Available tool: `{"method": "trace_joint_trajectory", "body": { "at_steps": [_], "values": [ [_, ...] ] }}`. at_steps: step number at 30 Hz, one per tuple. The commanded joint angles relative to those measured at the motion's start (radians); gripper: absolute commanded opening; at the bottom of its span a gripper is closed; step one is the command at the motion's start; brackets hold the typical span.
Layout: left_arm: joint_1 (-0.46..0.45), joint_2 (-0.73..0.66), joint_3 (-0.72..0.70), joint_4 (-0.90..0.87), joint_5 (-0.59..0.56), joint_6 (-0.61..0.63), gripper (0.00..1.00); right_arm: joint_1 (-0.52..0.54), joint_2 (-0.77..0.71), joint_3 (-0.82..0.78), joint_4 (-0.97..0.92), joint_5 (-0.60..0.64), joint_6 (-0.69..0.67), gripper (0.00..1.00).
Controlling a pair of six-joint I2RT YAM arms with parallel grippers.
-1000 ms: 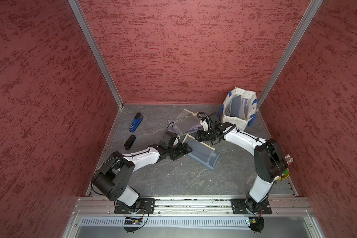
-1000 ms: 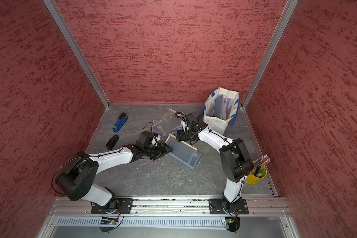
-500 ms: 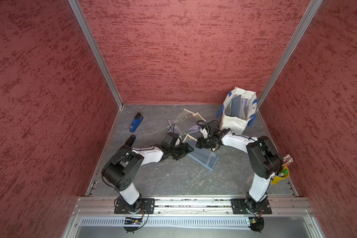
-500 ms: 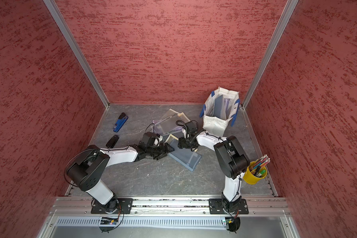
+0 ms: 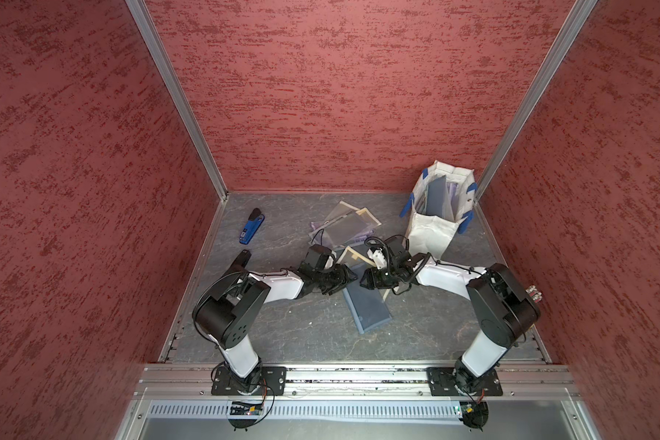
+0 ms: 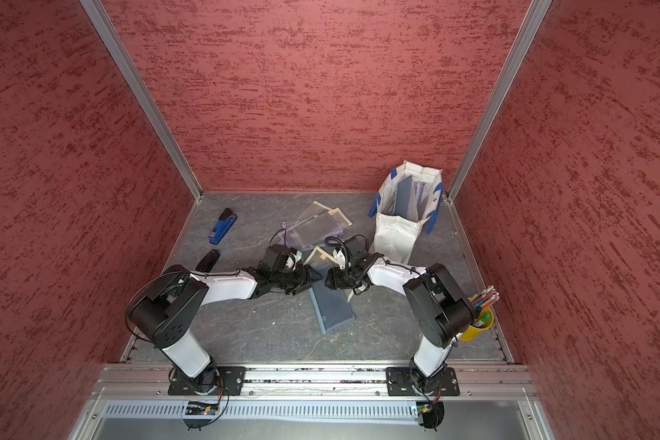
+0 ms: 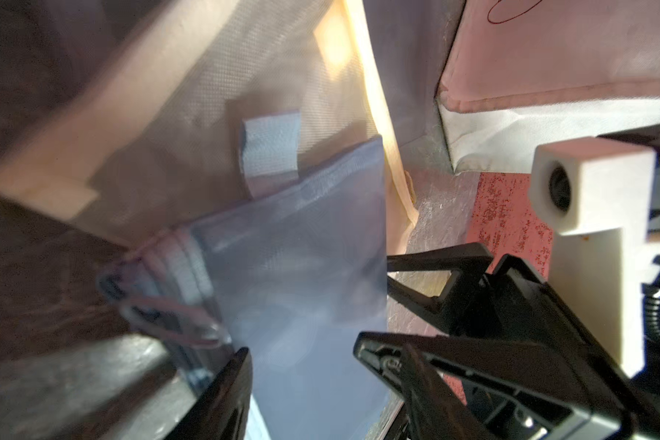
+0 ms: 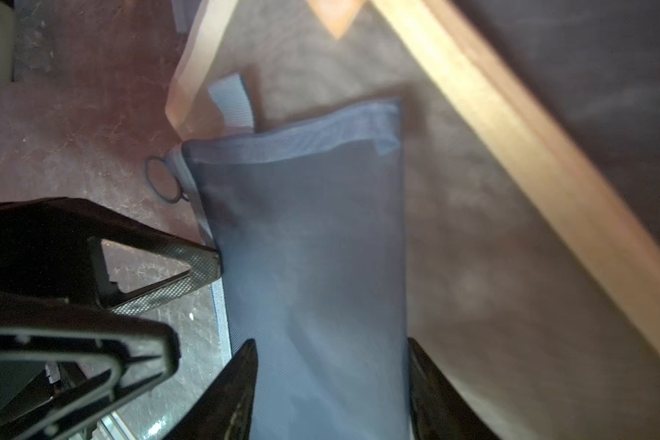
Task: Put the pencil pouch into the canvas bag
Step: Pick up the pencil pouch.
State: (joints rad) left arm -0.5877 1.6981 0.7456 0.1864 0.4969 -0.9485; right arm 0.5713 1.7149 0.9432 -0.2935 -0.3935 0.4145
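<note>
Where left end effector [image 5: 354, 279] touches pencil pouch [image 5: 370, 310] edge, open floor [image 5: 313, 335] alongside

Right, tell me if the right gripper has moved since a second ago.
Yes. The right gripper has come away from the canvas bag, toward the front rail, and now straddles the blue-grey pouch.

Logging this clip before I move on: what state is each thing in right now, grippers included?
canvas bag: upright, mouth open, grey pouch standing inside.
blue-grey mesh pouch: lying flat, far end between both grippers.
beige-trimmed mesh pouch: flat, partly under the blue-grey one.
clear pouches: heaped, overlapping.
blue stapler: lying closed.
yellow cup: upright, holding pens.
left gripper: open, fingertip at the pouch's edge.
right gripper: open, astride the pouch.
</note>
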Motion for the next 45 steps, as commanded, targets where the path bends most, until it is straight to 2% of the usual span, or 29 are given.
{"method": "trace_joint_trajectory", "body": {
  "at_steps": [1, 5, 7, 11, 15, 18, 21, 26, 34, 36, 39, 43, 45],
  "values": [
    [0.002, 0.009, -0.015, 0.027, 0.007, 0.001, 0.60, 0.020, -0.035, -0.013, 0.091, -0.050, 0.040, 0.55],
    [0.008, -0.009, -0.023, 0.027, 0.006, 0.001, 0.59, 0.025, -0.032, -0.022, 0.129, -0.066, 0.056, 0.42],
    [0.012, -0.018, -0.027, 0.026, 0.008, 0.002, 0.58, 0.025, -0.025, -0.019, 0.139, -0.077, 0.058, 0.39],
    [0.044, -0.072, -0.040, -0.035, 0.007, 0.035, 0.58, 0.027, -0.025, -0.010, 0.115, -0.060, 0.051, 0.40],
    [0.111, -0.192, -0.027, -0.294, -0.005, 0.155, 0.58, 0.027, -0.023, -0.017, 0.106, -0.060, 0.037, 0.40],
    [0.146, -0.242, -0.062, -0.377, 0.005, 0.211, 0.58, 0.029, -0.006, -0.028, 0.127, -0.077, 0.044, 0.40],
    [0.153, -0.243, -0.124, -0.314, 0.016, 0.173, 0.58, 0.029, 0.003, -0.033, 0.145, -0.090, 0.051, 0.40],
    [0.092, -0.173, -0.154, -0.155, -0.005, 0.088, 0.55, 0.035, 0.020, -0.035, 0.160, -0.104, 0.052, 0.40],
    [0.055, -0.078, -0.154, 0.003, -0.011, -0.002, 0.35, 0.058, 0.012, -0.069, 0.225, -0.124, 0.094, 0.36],
    [0.054, -0.069, -0.155, 0.017, -0.009, -0.007, 0.30, 0.062, 0.007, -0.075, 0.236, -0.125, 0.099, 0.33],
    [0.055, -0.073, -0.153, 0.014, -0.012, -0.007, 0.28, 0.064, -0.004, -0.074, 0.230, -0.118, 0.100, 0.26],
    [0.070, -0.137, -0.146, -0.049, -0.032, 0.025, 0.29, 0.065, -0.036, -0.054, 0.188, -0.104, 0.088, 0.06],
    [0.078, -0.194, -0.123, -0.131, -0.050, 0.072, 0.35, 0.064, -0.070, -0.021, 0.145, -0.089, 0.075, 0.00]
  ]
}}
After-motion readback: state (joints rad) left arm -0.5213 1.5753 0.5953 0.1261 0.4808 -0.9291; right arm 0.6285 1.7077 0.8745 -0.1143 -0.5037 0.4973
